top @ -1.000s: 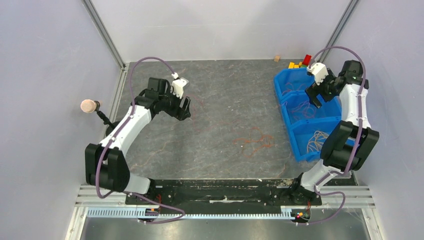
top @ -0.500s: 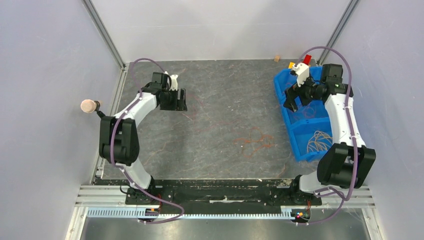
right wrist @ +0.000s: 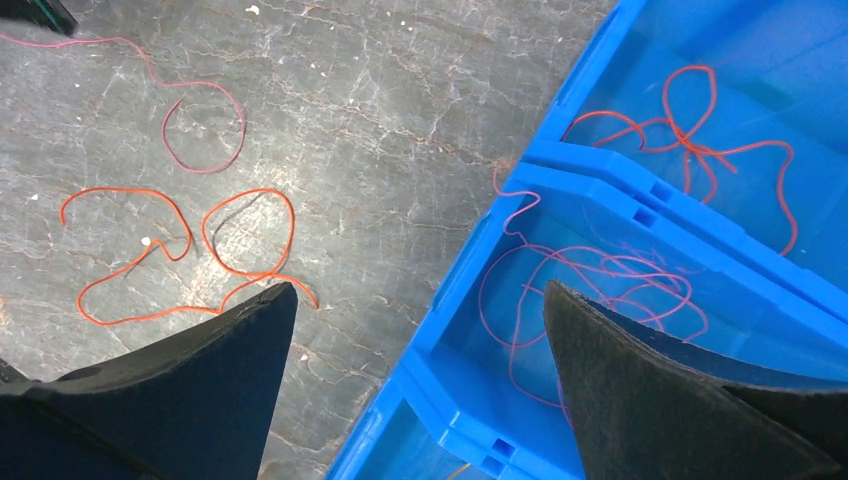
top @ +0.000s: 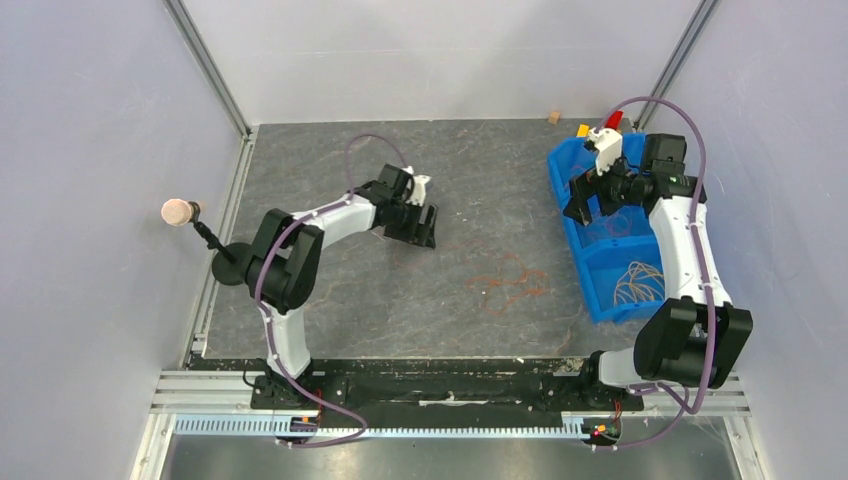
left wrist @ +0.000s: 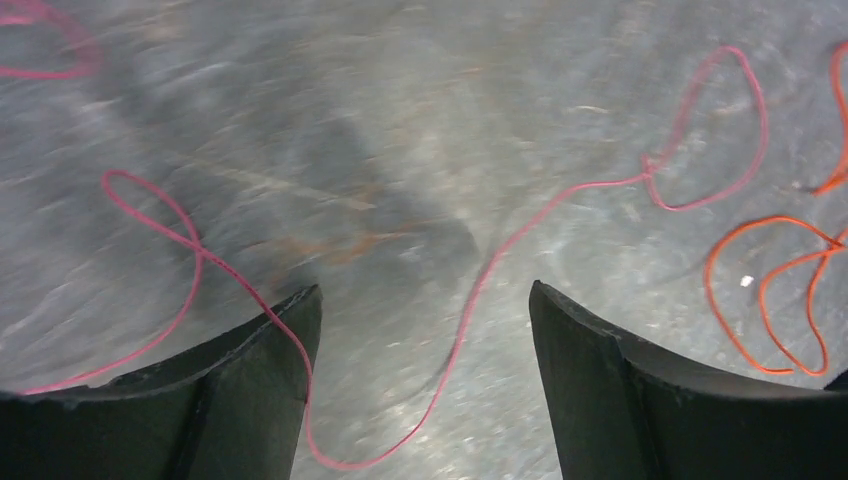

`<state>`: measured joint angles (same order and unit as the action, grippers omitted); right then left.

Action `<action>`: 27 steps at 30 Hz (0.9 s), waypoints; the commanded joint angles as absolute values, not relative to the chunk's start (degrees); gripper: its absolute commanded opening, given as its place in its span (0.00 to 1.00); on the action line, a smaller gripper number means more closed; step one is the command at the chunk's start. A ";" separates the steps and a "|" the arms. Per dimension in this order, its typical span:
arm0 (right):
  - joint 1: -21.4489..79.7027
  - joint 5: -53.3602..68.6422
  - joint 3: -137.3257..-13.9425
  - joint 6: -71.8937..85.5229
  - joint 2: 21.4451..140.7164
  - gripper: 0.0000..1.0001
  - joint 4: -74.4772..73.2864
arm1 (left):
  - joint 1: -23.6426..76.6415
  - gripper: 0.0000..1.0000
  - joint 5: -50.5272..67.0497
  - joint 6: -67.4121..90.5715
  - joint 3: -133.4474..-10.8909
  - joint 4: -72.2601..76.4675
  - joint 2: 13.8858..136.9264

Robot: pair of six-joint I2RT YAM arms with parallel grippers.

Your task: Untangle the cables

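Our left gripper [left wrist: 425, 300] is spread wide and holds nothing. It hangs low over the grey tabletop [top: 480, 170], and the pink cable [left wrist: 480, 285] runs on the surface just below the gap between its fingers, not yet grasped. To the right of this cable lies the orange cable [right wrist: 250, 190], which makes several loops and crosses over itself. As far as we can see, the two do not cross each other, though one pink loop comes near to the orange one.

Our right gripper [right wrist: 420, 290] is also wide and empty. It hovers over the left rim of the blue bin [top: 565, 215], at the middle compartment. In the bin we see red-orange cables [right wrist: 690, 135] in the far compartment, thin pink cables [right wrist: 600, 265] in the middle one, and pale yellow cables [top: 640, 280] in the near one.

We judge that most of the work is done: the bundles in the bin seem sorted by colour. Two cables on the tabletop remain, and the pink one seems the next to take.
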<state>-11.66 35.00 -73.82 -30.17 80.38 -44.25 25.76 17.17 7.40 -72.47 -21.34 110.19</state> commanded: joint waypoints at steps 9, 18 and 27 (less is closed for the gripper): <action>-11.24 37.69 -71.55 -28.26 78.48 0.96 -41.38 | 42.64 0.78 -3.68 -1.93 -74.17 -21.24 116.71; -11.04 38.62 -71.46 -27.31 79.07 0.93 -39.03 | 47.37 0.18 -11.02 -7.40 -71.99 -21.56 120.00; -9.09 51.18 -65.72 -25.45 73.27 0.96 -28.03 | 38.36 0.02 22.41 -22.53 -74.71 -29.13 97.19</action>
